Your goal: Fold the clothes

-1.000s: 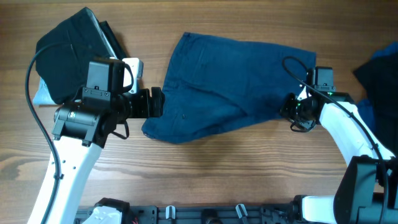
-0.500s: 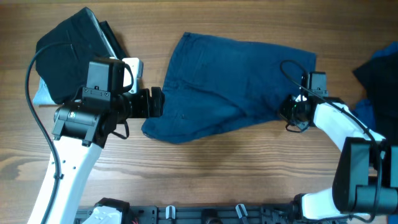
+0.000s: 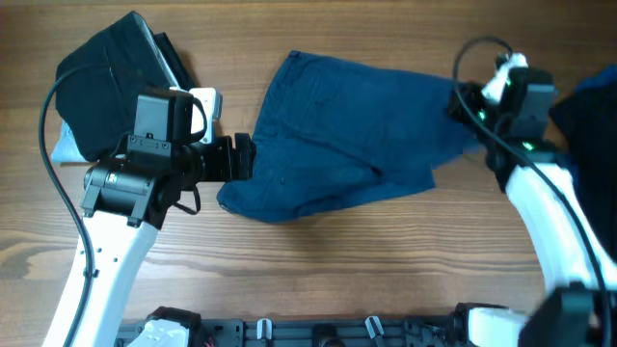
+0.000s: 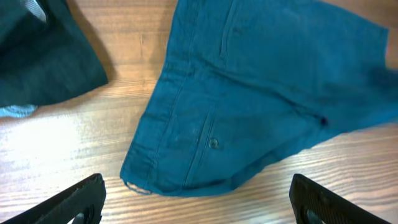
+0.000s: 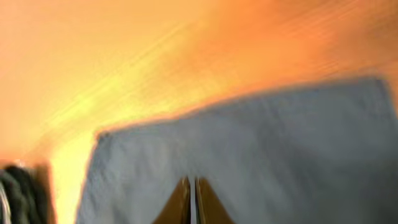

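The mid-blue denim shorts [image 3: 357, 135] lie spread across the middle of the wooden table. My left gripper [image 3: 243, 159] hovers open just left of the waistband; in the left wrist view its fingers [image 4: 74, 199] stand wide apart and empty before the shorts [image 4: 249, 93]. My right gripper [image 3: 461, 101] is shut on the shorts' right leg end and holds it raised off the table. The right wrist view is blurred, with the right gripper [image 5: 191, 199] pressed together on the grey-blue fabric [image 5: 280, 143].
A black garment [image 3: 106, 67] lies at the back left over a pale blue piece [image 3: 63, 145]. Dark blue and black clothes [image 3: 588, 106] lie at the right edge. The arms' base rail [image 3: 318, 333] runs along the front edge.
My right gripper has shut on the shorts' right leg end and swung up and toward the back with it, dragging that end along. The left arm has not moved.
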`<state>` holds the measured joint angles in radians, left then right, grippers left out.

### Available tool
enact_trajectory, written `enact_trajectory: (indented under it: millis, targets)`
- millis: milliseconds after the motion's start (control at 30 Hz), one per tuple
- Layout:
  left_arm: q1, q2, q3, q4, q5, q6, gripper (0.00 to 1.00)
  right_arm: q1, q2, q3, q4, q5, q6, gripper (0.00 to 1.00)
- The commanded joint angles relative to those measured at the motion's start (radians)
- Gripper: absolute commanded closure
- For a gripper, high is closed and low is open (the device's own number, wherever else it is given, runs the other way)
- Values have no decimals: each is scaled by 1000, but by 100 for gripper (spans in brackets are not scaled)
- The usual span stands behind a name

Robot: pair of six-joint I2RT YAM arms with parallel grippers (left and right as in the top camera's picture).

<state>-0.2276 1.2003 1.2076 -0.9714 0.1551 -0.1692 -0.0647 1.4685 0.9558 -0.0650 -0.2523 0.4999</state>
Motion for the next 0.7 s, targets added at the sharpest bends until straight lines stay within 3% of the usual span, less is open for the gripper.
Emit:
enact_trajectory:
  millis: [0, 67, 167, 333, 467, 533, 667]
  targets:
    - [-5, 4, 8, 3, 5, 5, 5, 12, 220, 6, 239, -232, 11, 96]
    - [-5, 16, 8, -1, 5, 5, 5, 9, 315, 37, 223, -255, 18, 77]
    - [-5, 28, 8, -18, 5, 5, 6, -23, 289, 53, 93, -280, -125, 59]
    - [-5, 31, 8, -13, 17, 0, 6, -39, 68, 53, -222, -309, -174, 55]
    - [-5, 30, 8, -70, 34, -3, 7, -37, -6, 41, -686, -75, -29, 42]
    - [-5, 30, 8, -79, 31, -2, 7, -38, 18, -24, -723, 23, -26, 32]
    - [-4, 30, 8, -47, 27, 5, 5, -38, 87, -124, -601, 27, 39, 30]
